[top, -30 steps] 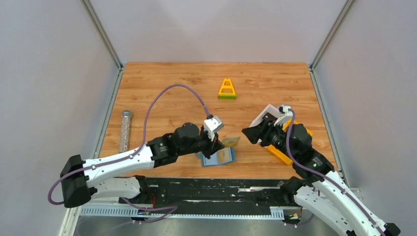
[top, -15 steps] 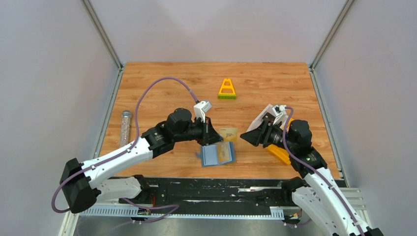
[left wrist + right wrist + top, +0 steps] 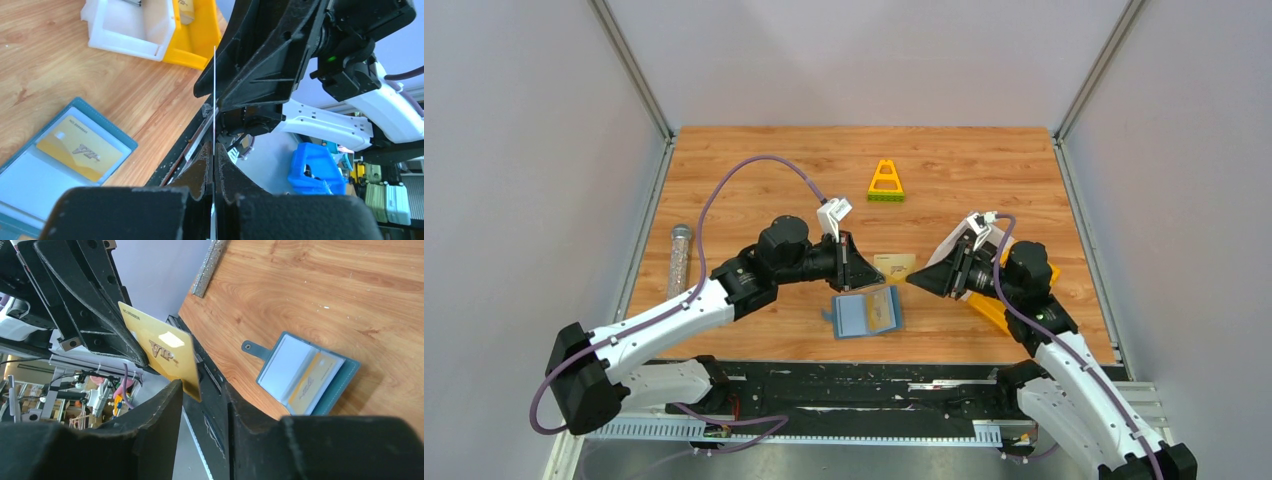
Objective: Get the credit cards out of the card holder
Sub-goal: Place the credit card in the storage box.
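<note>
The slate-blue card holder (image 3: 852, 316) lies open on the table near the front edge, also in the left wrist view (image 3: 30, 180) and the right wrist view (image 3: 285, 360). One gold credit card (image 3: 884, 308) sits in its right pocket. My left gripper (image 3: 876, 268) is shut on a second gold credit card (image 3: 898, 266), held in the air above the holder and seen edge-on from the left wrist (image 3: 214, 90). My right gripper (image 3: 200, 390) faces it, open, with the far corner of that credit card (image 3: 160, 352) between its fingers and a gap still showing.
A yellow triangular frame (image 3: 885, 182) stands at the back centre. A glitter tube (image 3: 678, 265) lies along the left edge. A white bin (image 3: 130, 25) and a yellow bin (image 3: 192, 35) sit on the right, under my right arm.
My left gripper has lifted the gold card off the holder and carried it up. My right gripper has moved left onto the card's free corner, and its jaws have narrowed.
</note>
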